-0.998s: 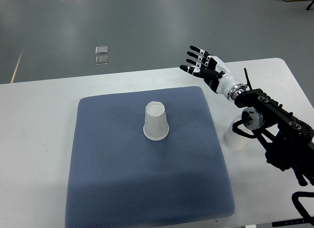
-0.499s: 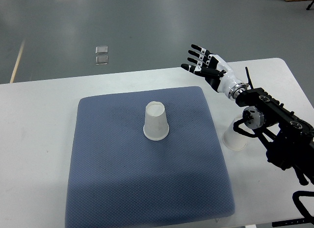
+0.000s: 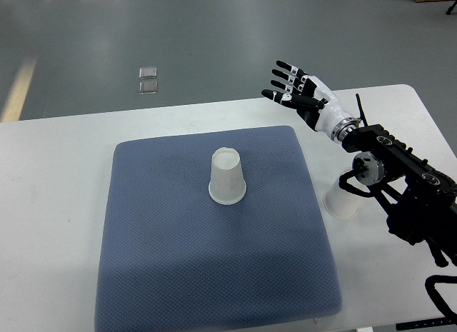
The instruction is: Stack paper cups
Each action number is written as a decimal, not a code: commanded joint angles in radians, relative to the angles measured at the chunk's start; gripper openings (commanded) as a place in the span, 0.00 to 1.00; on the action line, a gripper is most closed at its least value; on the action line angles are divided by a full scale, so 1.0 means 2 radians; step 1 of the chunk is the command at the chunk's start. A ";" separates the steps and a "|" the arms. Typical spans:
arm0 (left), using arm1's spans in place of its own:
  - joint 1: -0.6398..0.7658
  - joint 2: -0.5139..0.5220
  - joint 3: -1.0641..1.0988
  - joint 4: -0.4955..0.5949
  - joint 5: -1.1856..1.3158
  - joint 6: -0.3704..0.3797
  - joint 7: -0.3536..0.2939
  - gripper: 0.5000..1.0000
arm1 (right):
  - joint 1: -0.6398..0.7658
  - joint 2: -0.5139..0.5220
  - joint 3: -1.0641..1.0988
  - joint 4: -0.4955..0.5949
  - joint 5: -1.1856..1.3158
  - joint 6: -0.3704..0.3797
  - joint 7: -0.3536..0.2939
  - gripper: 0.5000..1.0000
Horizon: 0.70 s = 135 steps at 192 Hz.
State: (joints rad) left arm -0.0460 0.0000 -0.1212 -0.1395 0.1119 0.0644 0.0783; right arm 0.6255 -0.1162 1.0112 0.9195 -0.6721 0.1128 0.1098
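Starting at the left, the white bench (image 3: 50, 175) is bare on that side, and no left arm shows anywhere along that edge. Next comes the blue-grey quilted mat (image 3: 178, 275), which covers the middle of the bench. On it, a little far of centre, stands a white paper cup (image 3: 228, 177), upside down with its wide rim on the mat and its narrow base up.

Further right, just off the mat's right edge, a second paper cup (image 3: 342, 203) sits on the bare bench, also seemingly mouth down; the black forearm crosses over it and hides its upper part, so its exact pose is hard to read. The right hand (image 3: 296, 95) hovers above the far right corner of the mat with its fingers spread wide and nothing in them, well apart from both cups.

By my reading no stacking has begun. Both cups look light and thin-walled, likely to crush or go oval under a hard squeeze and to tip or slide at a nudge. A sensible hold would be a gentle wrap around the side wall, nearer the stiffer rolled rim or the base disc than the soft middle. Lifting one straight up and lowering it squarely over the other should let the tapers nest.
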 commanded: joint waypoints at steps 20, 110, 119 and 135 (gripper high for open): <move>0.000 0.000 0.000 0.000 0.000 0.000 0.000 1.00 | 0.002 -0.025 0.001 0.000 -0.014 0.033 0.000 0.83; 0.000 0.000 0.000 0.000 0.000 0.000 0.000 1.00 | 0.018 -0.209 -0.034 0.096 -0.175 0.231 0.012 0.83; 0.000 0.000 0.000 0.000 0.000 0.000 0.000 1.00 | 0.025 -0.232 -0.049 0.107 -0.189 0.240 0.013 0.83; 0.000 0.000 0.000 0.000 0.000 0.000 0.000 1.00 | 0.040 -0.273 -0.081 0.130 -0.216 0.247 0.016 0.83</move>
State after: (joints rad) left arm -0.0460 0.0000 -0.1212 -0.1396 0.1119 0.0644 0.0781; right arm 0.6717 -0.5664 0.9193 1.1258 -1.0421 0.5827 0.1350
